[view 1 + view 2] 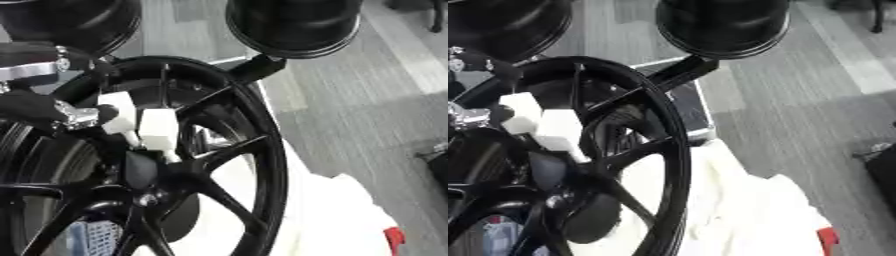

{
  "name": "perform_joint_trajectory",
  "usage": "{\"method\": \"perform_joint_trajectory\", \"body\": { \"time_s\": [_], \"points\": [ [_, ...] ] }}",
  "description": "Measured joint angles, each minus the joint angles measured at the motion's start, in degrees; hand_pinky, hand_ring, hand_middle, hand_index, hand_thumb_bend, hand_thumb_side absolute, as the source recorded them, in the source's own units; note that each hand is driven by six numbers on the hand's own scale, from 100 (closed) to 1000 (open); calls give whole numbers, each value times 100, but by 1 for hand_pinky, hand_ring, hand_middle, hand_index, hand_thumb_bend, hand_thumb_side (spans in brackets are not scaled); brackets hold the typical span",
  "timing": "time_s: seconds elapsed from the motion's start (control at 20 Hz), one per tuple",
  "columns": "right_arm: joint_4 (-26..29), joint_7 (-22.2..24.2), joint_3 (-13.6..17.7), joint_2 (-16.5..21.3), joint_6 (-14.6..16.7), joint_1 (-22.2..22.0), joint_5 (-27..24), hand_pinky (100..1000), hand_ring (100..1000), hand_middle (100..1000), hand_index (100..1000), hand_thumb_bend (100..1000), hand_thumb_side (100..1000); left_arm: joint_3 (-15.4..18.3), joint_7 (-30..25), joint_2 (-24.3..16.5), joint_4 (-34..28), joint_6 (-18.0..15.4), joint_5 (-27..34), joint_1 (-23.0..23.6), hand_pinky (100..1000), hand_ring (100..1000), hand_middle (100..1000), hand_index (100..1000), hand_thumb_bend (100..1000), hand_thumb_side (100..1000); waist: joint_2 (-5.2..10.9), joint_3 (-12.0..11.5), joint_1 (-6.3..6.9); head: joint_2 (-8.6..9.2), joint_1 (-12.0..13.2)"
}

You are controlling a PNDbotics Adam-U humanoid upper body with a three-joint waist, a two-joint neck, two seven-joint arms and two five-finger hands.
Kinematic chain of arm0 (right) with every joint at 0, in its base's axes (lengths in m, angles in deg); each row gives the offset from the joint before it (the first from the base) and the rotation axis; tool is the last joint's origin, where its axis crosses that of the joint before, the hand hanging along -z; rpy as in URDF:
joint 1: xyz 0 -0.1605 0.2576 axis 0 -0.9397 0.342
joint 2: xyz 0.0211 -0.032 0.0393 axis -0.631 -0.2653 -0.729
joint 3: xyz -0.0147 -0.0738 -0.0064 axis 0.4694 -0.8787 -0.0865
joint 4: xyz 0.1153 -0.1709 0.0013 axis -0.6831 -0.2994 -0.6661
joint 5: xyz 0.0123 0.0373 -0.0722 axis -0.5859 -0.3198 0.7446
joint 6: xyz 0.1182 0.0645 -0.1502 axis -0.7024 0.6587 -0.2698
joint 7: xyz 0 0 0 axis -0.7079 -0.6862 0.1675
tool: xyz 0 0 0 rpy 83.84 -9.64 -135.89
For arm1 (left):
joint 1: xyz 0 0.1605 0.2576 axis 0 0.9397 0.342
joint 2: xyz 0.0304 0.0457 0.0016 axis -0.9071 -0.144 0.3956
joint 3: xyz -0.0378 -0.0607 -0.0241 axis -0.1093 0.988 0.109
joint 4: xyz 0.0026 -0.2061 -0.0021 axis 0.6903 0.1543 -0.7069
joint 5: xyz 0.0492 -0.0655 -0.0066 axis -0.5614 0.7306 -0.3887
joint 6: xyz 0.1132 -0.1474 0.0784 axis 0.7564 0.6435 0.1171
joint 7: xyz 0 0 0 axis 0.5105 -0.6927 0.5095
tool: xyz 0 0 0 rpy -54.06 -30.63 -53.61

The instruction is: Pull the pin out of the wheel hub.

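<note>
Left eye view: the black wheel (254,150) is standing upright, filling the frame from 12 to 6 o'clock, its spokes meeting at the hub (144,192) near 7 o'clock. The left hand (131,120) is reaching in from 9 o'clock, its black fingertips between the spokes, just above the hub. The pin itself cannot be made out, and whether the fingertips are pinching anything cannot be told.

Right eye view: white cloth (754,215) is lying at 5 o'clock beside the wheel. The right hand is showing in neither view.
</note>
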State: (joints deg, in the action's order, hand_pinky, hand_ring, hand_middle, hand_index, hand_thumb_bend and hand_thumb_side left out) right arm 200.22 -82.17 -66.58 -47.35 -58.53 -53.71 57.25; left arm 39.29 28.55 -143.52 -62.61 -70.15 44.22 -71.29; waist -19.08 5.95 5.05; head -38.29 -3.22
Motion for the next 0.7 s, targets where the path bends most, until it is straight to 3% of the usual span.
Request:
{"method": "perform_joint_trajectory", "body": {
  "time_s": [0.7],
  "points": [
    [0,-26,1,-99,-25,58,-50,769,588,518,690,100,582,-3,-95,7,120,-93,-101,79,960,930,802,961,363,788,-116,43,3,59,3]
  ]
}}
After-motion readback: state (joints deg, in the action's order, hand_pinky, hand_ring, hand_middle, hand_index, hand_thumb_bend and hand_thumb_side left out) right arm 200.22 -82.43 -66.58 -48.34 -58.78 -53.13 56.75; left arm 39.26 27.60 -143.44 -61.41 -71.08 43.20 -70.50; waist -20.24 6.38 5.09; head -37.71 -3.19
